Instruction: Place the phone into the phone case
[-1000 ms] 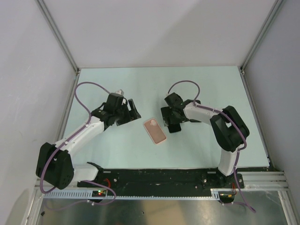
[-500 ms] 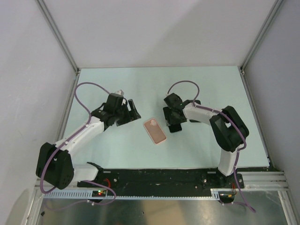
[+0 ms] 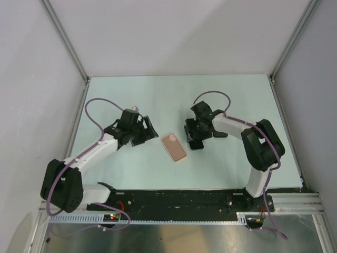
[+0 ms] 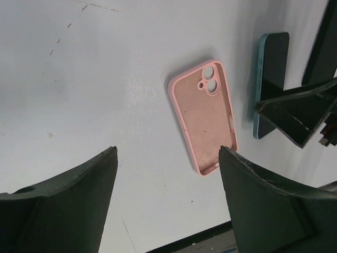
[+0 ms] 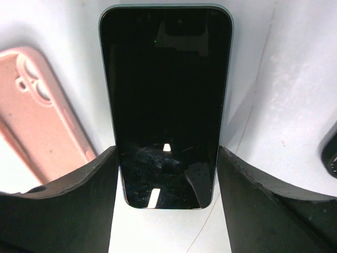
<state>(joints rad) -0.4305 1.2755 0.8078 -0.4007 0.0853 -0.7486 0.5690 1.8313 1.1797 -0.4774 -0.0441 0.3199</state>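
Left jaws: apart, empty, near the phone case, likely so you can steady it.
Right jaws: hugging long edges of your phone; can't tell if squeezing.
Phone case: open-side up on bench, beside phone.

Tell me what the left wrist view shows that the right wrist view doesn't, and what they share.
Left wrist only: the whole phone case, hollow side up, camera cutouts at its far end, ahead of the open left tool. Right wrist only: the full dark screen of the phone, face up between the right tool fingers; whether they grip it is unclear. Both: case and phone lying side by side on the table, a gap between them.
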